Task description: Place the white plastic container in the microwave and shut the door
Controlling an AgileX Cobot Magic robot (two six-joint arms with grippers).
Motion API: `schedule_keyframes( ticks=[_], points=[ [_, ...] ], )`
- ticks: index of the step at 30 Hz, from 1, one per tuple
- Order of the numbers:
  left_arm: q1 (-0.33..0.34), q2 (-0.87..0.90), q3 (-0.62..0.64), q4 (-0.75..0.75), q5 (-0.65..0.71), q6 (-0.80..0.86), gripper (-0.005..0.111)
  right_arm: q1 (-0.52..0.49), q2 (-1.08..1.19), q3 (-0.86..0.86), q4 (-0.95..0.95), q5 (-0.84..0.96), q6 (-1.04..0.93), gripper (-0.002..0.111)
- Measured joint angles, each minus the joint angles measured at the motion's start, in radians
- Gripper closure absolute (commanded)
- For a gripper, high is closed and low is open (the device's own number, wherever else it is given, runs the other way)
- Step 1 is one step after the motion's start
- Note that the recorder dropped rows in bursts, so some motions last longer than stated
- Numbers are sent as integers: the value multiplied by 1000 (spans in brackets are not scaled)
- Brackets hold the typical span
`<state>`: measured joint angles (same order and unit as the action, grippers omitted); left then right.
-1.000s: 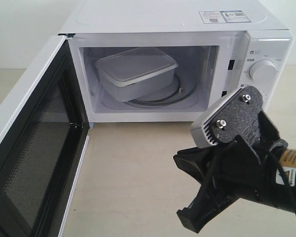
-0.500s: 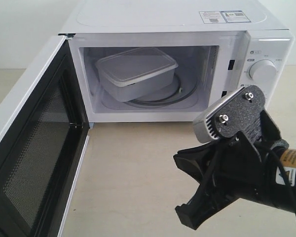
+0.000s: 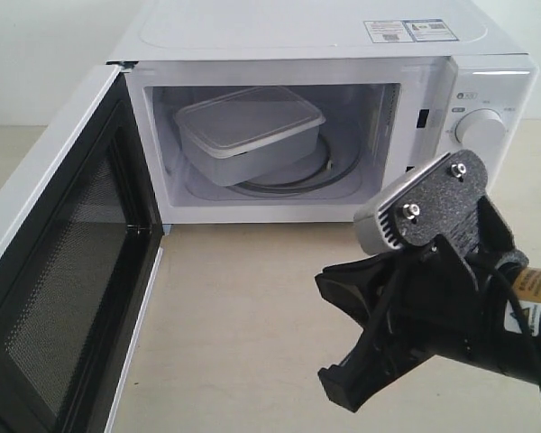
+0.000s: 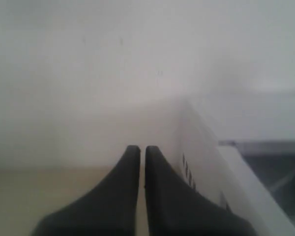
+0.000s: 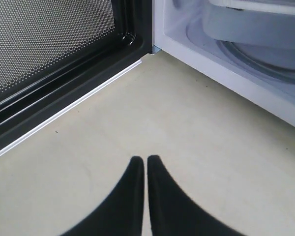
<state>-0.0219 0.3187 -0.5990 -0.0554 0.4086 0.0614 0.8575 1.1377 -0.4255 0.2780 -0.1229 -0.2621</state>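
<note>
The white plastic container [image 3: 249,126] sits inside the open microwave [image 3: 307,36], resting tilted on the glass turntable [image 3: 317,177]. The door [image 3: 63,271] stands wide open to the left, its black mesh inner face showing. My right arm [image 3: 451,307] hovers over the table in front of the microwave's right half. In the right wrist view, the right gripper [image 5: 145,160] is shut and empty, pointing at the table near the door hinge, with the container [image 5: 255,27] beyond. The left gripper [image 4: 137,147] is shut and empty beside the microwave's vented outer side [image 4: 201,162]; the exterior view does not show it.
A beige tabletop [image 3: 243,307] stretches in front of the microwave. The open door's lower edge [image 5: 64,110] runs along the table on the left. A round knob [image 3: 481,129] is on the control panel at the right. A pale wall lies behind.
My right arm has hardly moved. The container and the door have not moved.
</note>
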Motion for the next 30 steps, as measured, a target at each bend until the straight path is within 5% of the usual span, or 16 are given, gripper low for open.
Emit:
schedule_keyframes(
  ticks=[5,15,22,30],
  points=[
    [0,230,-101,-38,244,2,102,0,-3,0,0,-36,-36,108],
    [0,358,-117,-188,249,4,102,0,-248,0,0,-47,-127,108],
    [0,362,-127,-392,295,152,102,-6,-481,0,27,57,-138,108],
    [0,412,-129,-433,458,178,102,-147,-638,0,42,255,-120,108]
  ],
)
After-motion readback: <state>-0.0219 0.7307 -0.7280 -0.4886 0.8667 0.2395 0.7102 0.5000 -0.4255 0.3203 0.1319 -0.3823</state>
